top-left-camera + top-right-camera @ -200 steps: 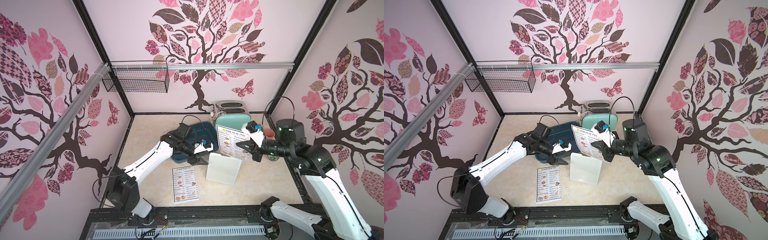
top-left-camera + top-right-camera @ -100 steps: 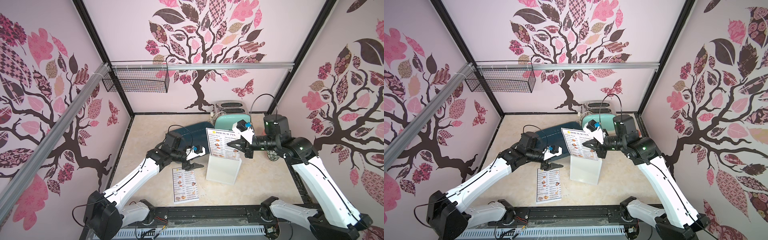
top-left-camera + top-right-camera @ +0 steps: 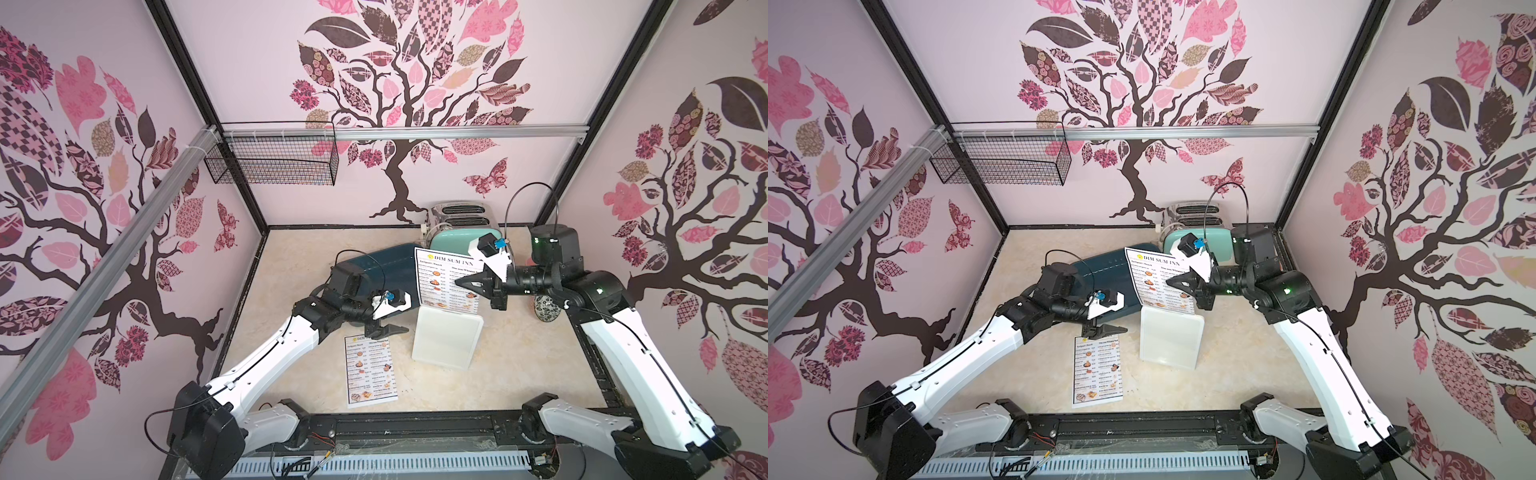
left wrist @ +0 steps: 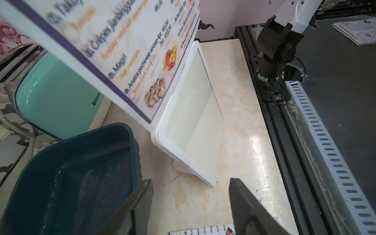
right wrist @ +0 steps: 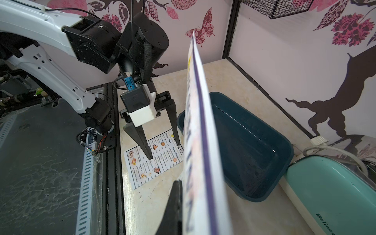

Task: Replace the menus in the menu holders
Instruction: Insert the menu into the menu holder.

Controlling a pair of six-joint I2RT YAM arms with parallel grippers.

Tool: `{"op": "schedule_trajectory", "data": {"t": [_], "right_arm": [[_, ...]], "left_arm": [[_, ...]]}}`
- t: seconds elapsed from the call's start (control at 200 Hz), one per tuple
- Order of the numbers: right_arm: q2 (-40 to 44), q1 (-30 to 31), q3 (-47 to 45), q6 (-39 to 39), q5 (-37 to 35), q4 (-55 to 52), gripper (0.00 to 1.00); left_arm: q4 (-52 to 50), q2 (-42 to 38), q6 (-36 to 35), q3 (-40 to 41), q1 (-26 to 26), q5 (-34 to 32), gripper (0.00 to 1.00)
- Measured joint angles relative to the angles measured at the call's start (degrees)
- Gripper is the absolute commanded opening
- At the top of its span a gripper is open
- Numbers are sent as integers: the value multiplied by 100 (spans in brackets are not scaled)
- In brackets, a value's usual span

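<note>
**Top views:** right gripper (image 3: 461,283) is clamped on the right side edge of the held menu (image 3: 444,278), about mid-height. The sheet stands upright at 12 o'clock of the holder (image 3: 446,345), with its lower edge meeting the holder's top rim (in the slot or just behind it, can't tell). Left gripper (image 3: 401,331) is at the holder's 9 o'clock, fingers apart and empty, over the top edge of the second menu (image 3: 370,370). That one lies flat at the holder's 8 o'clock. Teal tray (image 3: 386,266) at 11, toaster (image 3: 455,245) behind at 12.

**Left wrist:** holder (image 4: 162,140) window looks blank. The held menu's lower corner sits at the holder's upper corner. Nothing between the spread fingers (image 4: 140,207).

**Right wrist:** held menu (image 5: 201,142) is edge-on with a slight bow. One finger (image 5: 173,207) lies flat against it; the other is hidden behind the sheet.

**Handling, my read:** thin, light, probably slick. It's stiff enough to stand from a one-sided pinch but will buckle if the bottom edge snags. Keep the grip on a side edge, above the slot. The holder looks light too, so it may tip or skate unless steadied.

**Versus a second ago:** held menu and right gripper have shifted toward 9 o'clock, from in front of the toaster to above the holder. Left gripper has backed off the teal tray toward 6 o'clock, fingers spread as before.
</note>
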State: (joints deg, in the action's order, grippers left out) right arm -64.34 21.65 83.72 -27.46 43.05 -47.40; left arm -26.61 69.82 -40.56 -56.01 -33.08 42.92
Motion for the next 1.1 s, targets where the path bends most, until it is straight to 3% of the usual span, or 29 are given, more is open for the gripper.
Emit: {"op": "schedule_trajectory", "data": {"t": [1.101], "right_arm": [[0,-79,44,-361,-79,-302,0]], "left_arm": [[-4,35,-125,0,0,-2,64]]}}
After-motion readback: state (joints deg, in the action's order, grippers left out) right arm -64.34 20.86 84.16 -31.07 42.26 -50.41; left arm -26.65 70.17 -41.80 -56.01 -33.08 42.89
